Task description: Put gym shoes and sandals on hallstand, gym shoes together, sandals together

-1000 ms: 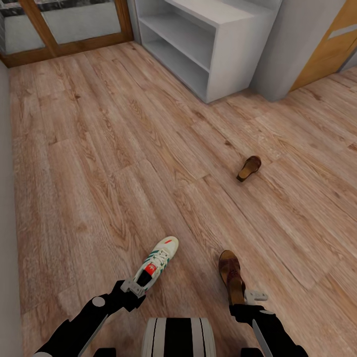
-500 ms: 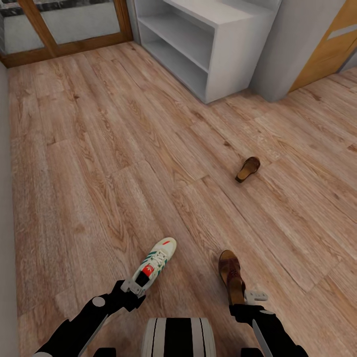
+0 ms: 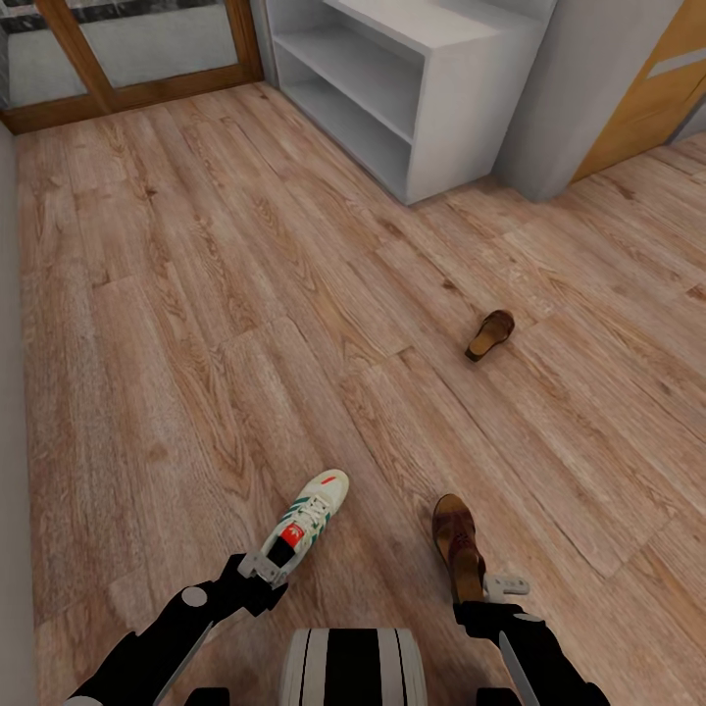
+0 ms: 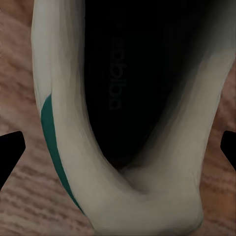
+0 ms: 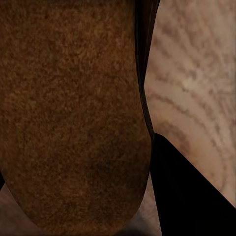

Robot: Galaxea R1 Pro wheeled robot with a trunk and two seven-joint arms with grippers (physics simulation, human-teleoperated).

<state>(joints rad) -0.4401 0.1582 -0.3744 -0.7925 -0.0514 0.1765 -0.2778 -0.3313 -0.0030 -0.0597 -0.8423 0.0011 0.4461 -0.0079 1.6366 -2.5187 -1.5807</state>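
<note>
While only the right tool clamps footwear, the sandal (image 3: 457,542) hides a fingertip.

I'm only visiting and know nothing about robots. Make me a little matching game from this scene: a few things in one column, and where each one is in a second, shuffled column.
Things:
1. gym shoe
2. near sandal
3. far sandal
4. white shelf unit

Places:
A. alone on the floor, mid-corridor
B. at the left gripper
C. against the far wall
D. at the right gripper

Pairs: 1-B, 2-D, 3-A, 4-C
</note>
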